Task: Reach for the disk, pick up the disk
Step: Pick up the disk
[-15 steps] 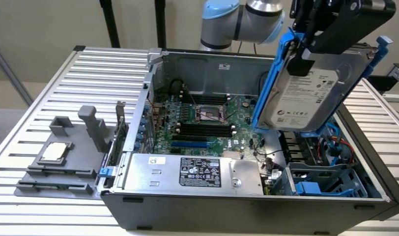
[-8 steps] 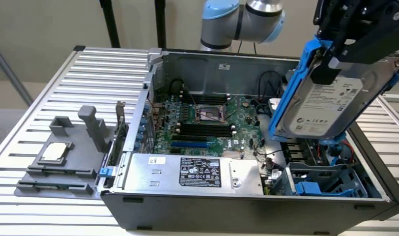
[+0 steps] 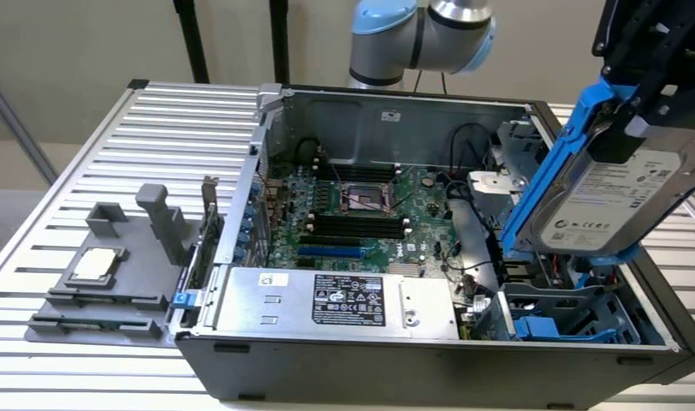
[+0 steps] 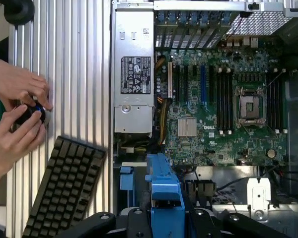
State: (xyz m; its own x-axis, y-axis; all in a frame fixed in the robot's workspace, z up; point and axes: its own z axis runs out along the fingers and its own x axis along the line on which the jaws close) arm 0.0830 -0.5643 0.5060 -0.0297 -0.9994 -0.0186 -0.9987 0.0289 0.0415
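Note:
The disk [image 3: 608, 201], a silver-grey hard drive with a white label in a blue bracket frame [image 3: 553, 163], hangs tilted on edge above the open computer case [image 3: 439, 360], at the exterior view's right. My gripper [image 3: 635, 90] is shut on its upper end, over the drive bay [image 3: 565, 317]. In the wrist view the blue bracket [image 4: 164, 191] sits clamped between my black fingers [image 4: 131, 220], with my gripper [image 4: 165, 222] centred on it above the case interior.
The motherboard [image 3: 365, 214] lies inside the case, with a large silver box with a black label [image 3: 336, 300] in front. A small square CPU chip [image 3: 97, 264] rests on a grey fixture. A person's hands [image 4: 17, 116] and a black keyboard [image 4: 64, 188] are on the slatted table.

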